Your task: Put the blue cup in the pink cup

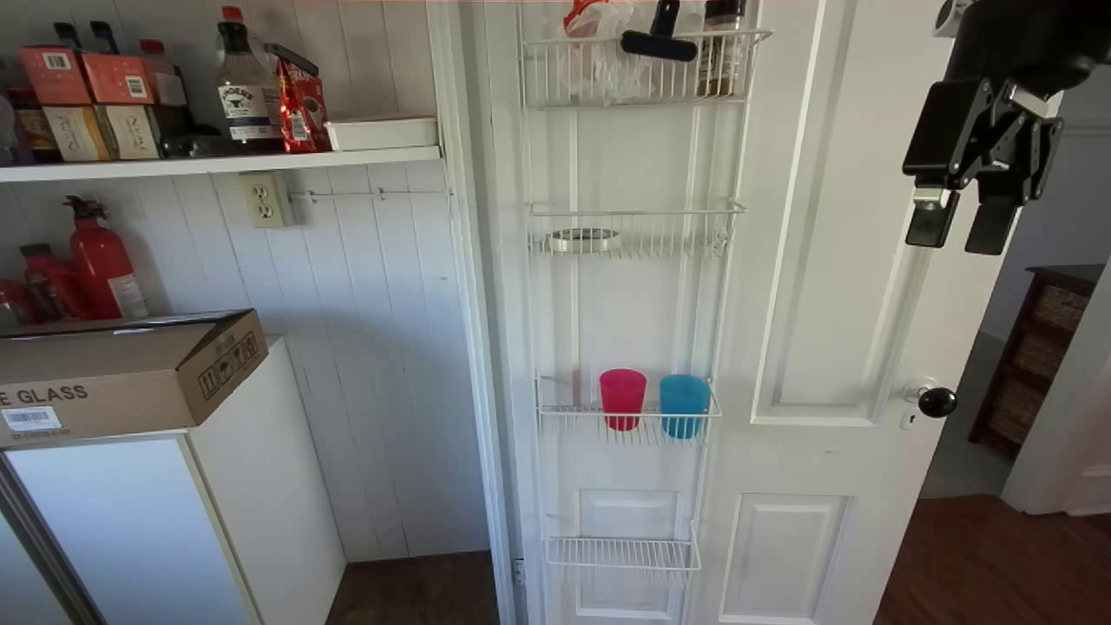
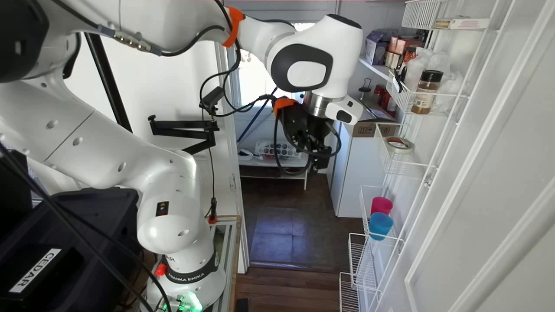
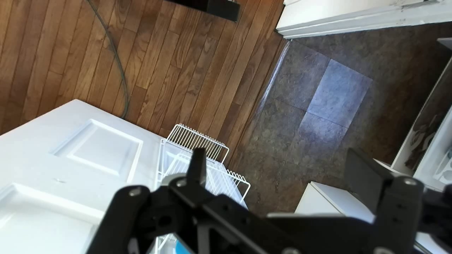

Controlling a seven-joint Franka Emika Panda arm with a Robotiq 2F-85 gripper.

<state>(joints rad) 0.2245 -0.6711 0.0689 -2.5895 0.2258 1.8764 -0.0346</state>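
The wrist view showed the end effector (image 3: pixel 280 169) with its 2 fingers (image 3: pixel 196 165) standing well apart and the dark floor (image 3: pixel 275 148) visible between them. A patch of light blue (image 3: pixel 181 249) appeared at the lower edge; too little showed to identify it. In an exterior view the end effector hung at upper right, pointing down, in front of the white door (image 1: pixel 798 460) and higher than the black knob (image 1: pixel 937 402). The white arm (image 2: pixel 108 143) carried it from above.

The surface (image 1: pixel 566 412) bearing the task's items was of white wire, mounted on that door, 3rd from the top of the 4 levels counted in an exterior view. On it the pink cup (image 1: pixel 622 398) and the blue cup (image 1: pixel 684 401) stood upright, just beside each other with a narrow gap. The blue cup was on the knob side, outside the pink cup, and the end effector was well apart from both. A roll of tape (image 1: pixel 573 246) lay 1 level higher; a plastic bag (image 1: pixel 599 65) and a black-lidded jar (image 2: pixel 425 97) were 2 levels higher.

Farther out, a cardboard box (image 1: pixel 95 373) lay on a white cabinet (image 1: pixel 269 486), with a red fire extinguisher (image 1: pixel 100 260) behind it. A wall shelf (image 1: pixel 373 158) higher up carried a red-capped bottle (image 1: pixel 247 104) and 2 orange boxes (image 1: pixel 130 81).
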